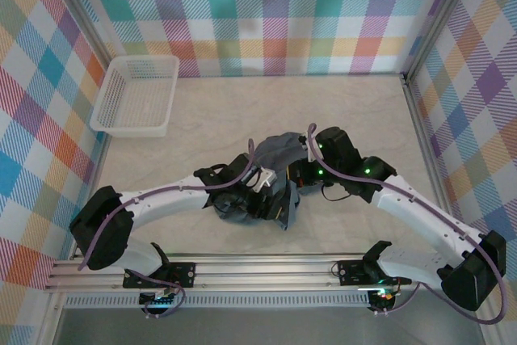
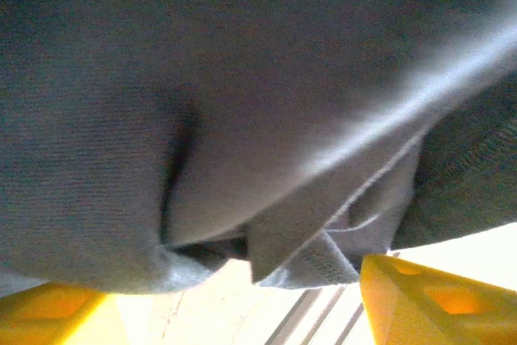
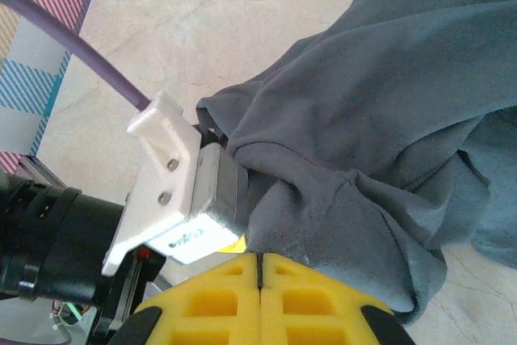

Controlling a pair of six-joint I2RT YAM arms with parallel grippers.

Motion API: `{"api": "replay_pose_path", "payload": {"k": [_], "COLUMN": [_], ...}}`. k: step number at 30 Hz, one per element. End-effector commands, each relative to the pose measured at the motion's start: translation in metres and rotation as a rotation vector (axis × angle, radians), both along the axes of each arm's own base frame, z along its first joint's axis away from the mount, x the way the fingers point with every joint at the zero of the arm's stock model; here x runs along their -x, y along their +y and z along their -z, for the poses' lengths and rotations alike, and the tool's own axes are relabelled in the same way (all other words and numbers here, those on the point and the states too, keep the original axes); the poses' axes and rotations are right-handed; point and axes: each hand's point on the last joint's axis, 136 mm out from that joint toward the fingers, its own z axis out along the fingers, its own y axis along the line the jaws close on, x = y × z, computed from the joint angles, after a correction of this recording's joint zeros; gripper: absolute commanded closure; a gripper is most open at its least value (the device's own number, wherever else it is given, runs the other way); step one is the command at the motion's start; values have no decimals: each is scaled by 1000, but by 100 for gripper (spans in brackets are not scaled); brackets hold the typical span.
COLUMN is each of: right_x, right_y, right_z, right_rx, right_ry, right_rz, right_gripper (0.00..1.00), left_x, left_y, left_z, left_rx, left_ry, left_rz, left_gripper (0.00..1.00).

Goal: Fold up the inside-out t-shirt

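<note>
The inside-out t-shirt lies bunched in a dark grey heap at the middle of the table, between my two grippers. My left gripper reaches into its near left side. In the left wrist view the grey fabric drapes over that gripper, whose yellow fingers stand wide apart with bare table showing between them. My right gripper sits at the heap's right edge. Its yellow fingers are pressed together, the t-shirt touching their tips, and a thin fold of it is pinched between the pads.
A white lattice basket stands at the back left by the checked wall. The left wrist's white camera bracket is close beside my right gripper. The metal rail runs along the near edge.
</note>
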Motion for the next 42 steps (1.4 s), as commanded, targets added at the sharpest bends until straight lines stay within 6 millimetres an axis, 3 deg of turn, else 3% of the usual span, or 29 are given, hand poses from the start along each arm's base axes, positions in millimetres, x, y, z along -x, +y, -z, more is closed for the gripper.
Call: {"api": "replay_pose_path", "payload": {"k": [1,4,10,12,15,18,23,25,29,31,34,36,38,42], "right_x": [-4,-4,-8,-10,-10,-12,-9,-6,3,8,0,-7,-4,9], "right_y": [1,0,-14,-19,-21,-36,-59,-61,-23,-6,-4,0,15,45], "right_z": [-11,-12,-2,4,10,22,50,52,22,6,3,5,-3,-15], "right_rx": [-12,-12,46,67,84,146,205,207,25,-65,-20,16,-36,-184], "right_ry": [-14,-13,-2,15,35,64,119,112,16,-40,-143,-228,-295,-308], "right_rz": [14,21,94,121,133,197,258,250,31,-79,-137,-192,-294,-420], "right_gripper": [100,100,100,100,100,100,100,99,79,60,35,25,21,23], "left_x": [-13,-27,-45,-45,-42,-42,-60,-66,-59,-56,-54,-54,-54,-56], "left_y": [-8,-6,21,28,32,37,64,71,52,42,34,32,32,32], "left_z": [-2,2,-23,-32,-43,-58,-91,-105,-123,-125,-125,-126,-127,-130], "left_rx": [-62,-100,-119,-108,-88,-54,-27,-17,43,71,86,90,92,90], "left_ry": [-121,-169,-301,-332,-335,-345,-360,-349,-340,-327,-311,-306,-303,-310], "left_rz": [6,-57,-204,-220,-228,-264,-394,-420,-282,-235,-200,-194,-200,-208], "left_gripper": [42,67,86,98,100,100,100,100,100,100,100,100,100,100]}}
